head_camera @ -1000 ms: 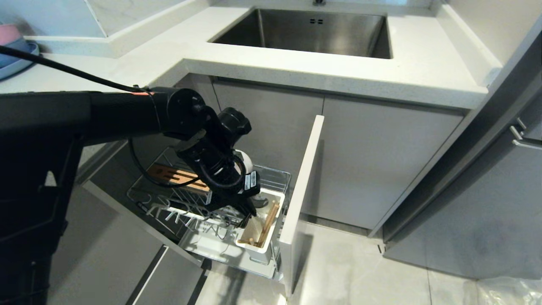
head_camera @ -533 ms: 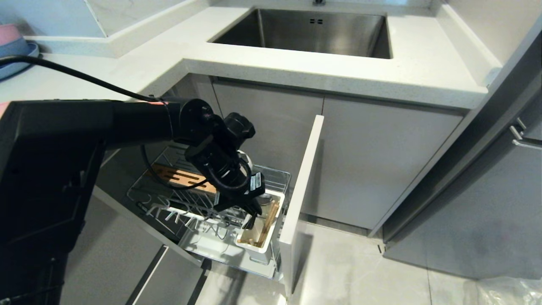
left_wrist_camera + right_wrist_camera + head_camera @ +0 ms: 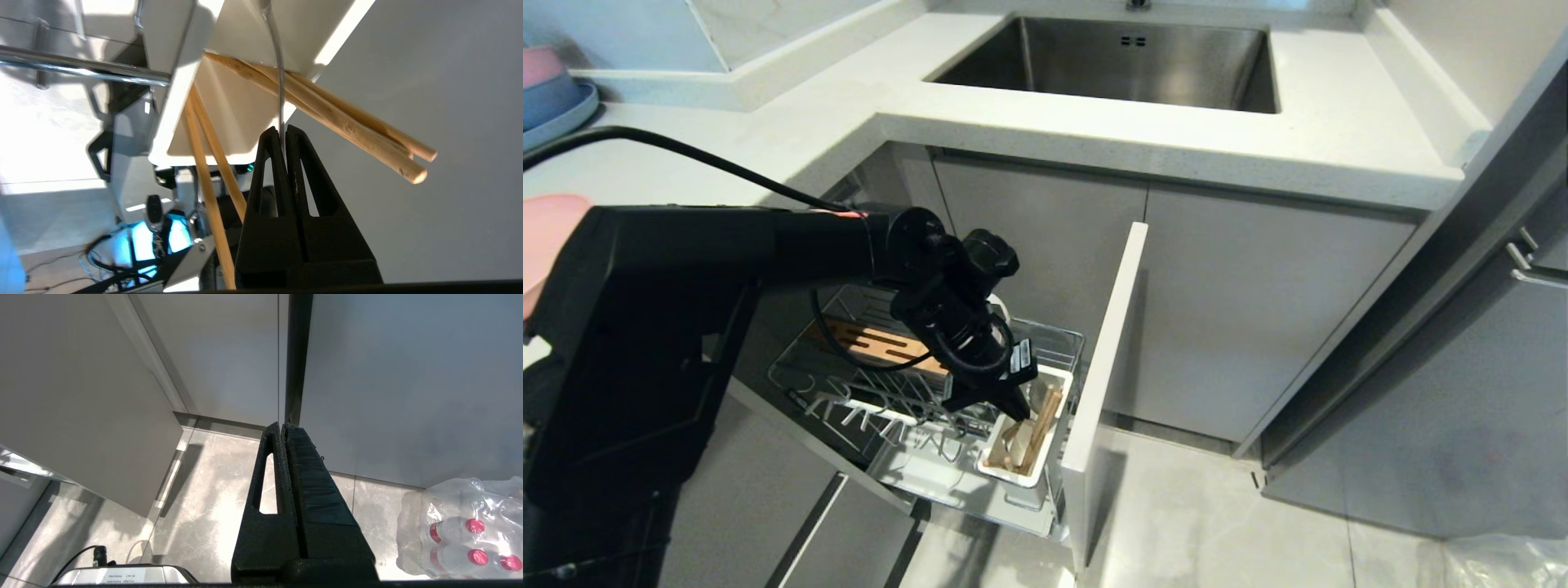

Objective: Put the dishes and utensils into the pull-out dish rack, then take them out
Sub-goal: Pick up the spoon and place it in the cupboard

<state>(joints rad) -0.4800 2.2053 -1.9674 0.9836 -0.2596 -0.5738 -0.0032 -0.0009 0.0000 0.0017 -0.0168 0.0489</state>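
Note:
My left gripper (image 3: 1018, 411) reaches down into the white cutlery caddy (image 3: 1011, 478) at the front of the pull-out dish rack (image 3: 849, 394). Its fingers are shut on the thin silver handle of the spoon (image 3: 280, 81), which runs from the fingertips down into the caddy (image 3: 229, 102). The wooden chopsticks (image 3: 1043, 425) lean in the same caddy, their thick ends (image 3: 347, 126) beside my left gripper (image 3: 283, 131). A cream bowl (image 3: 1000, 307) stands in the rack, mostly hidden behind my wrist. The pink plate (image 3: 546, 233) shows at the far left edge.
The rack's grey front panel (image 3: 1104, 359) stands upright at the right end of the rack. A wooden slotted strip (image 3: 874, 339) lies in the rack. A sink (image 3: 1119, 61) is set in the white counter. My right gripper (image 3: 284, 425) hangs shut over the floor near a pack of bottles (image 3: 466, 531).
My left arm has sunk and moved forward, carrying the gripper from above the rack's wires down into the caddy. The pink plate has come into sight at the left.

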